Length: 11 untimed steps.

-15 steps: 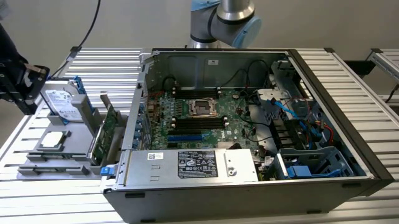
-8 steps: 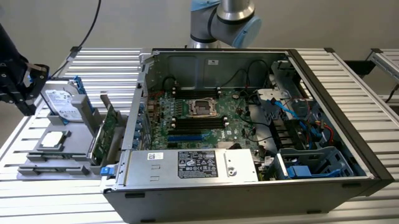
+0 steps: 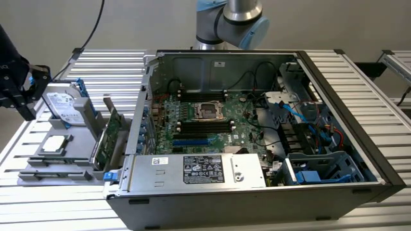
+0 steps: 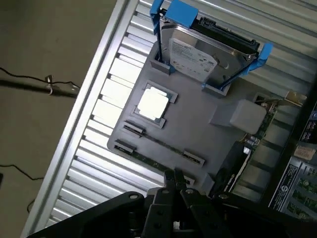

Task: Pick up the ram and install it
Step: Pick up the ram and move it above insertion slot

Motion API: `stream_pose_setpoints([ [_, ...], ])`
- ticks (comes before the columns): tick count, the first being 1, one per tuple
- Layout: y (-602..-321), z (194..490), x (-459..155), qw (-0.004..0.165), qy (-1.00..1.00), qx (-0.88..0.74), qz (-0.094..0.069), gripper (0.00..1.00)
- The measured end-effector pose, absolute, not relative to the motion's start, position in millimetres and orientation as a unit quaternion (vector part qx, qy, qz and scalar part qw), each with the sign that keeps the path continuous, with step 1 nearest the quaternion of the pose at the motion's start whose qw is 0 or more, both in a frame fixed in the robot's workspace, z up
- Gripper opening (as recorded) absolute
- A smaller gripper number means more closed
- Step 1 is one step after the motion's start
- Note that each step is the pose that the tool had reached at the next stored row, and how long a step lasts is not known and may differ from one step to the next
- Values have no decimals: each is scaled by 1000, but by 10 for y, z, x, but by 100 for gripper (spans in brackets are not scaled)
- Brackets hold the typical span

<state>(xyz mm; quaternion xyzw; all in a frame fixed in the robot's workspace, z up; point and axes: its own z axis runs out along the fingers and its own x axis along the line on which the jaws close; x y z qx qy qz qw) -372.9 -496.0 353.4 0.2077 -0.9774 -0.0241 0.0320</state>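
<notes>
While the end effector (image 4: 173, 176) hangs pinched closed and empty, two rams (image 4: 148, 159), one hard drive (image 4: 198, 57), one gray tray (image 4: 198, 129).

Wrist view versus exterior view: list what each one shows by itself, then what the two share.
Wrist view: a cable on the floor, and the rams standing upright in the grey tray, close to the claw. Exterior view: the motherboard, its memory slots and the arm's blue-capped joint. Both: the hard drive, the processor chip, the green expansion card.
</notes>
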Motion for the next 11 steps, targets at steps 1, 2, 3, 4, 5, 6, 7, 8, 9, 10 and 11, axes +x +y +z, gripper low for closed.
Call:
stream_pose_setpoints([
  [1,-4960,3534,-3729,32,-975,217,-24,11],
  [2,-4960,3534,-3729,33,-973,226,-24,11],
  [3,-4960,3534,-3729,33,-971,234,-23,11],
  [4,-4960,3535,-3729,33,-969,243,-23,11],
  [5,-4960,3539,-3729,33,-967,251,-23,11],
  [6,-4960,3543,-3729,33,-965,260,-22,11],
  [7,-4960,3545,-3729,33,-963,267,-22,11],
  [8,-4960,3545,-3729,33,-960,276,-22,11],
  [9,-4960,3545,-3729,33,-958,284,-22,11],
  [10,-4960,3546,-3729,34,-955,293,-21,11],
  [11,-4960,3546,-3729,34,-952,302,-21,11],
])
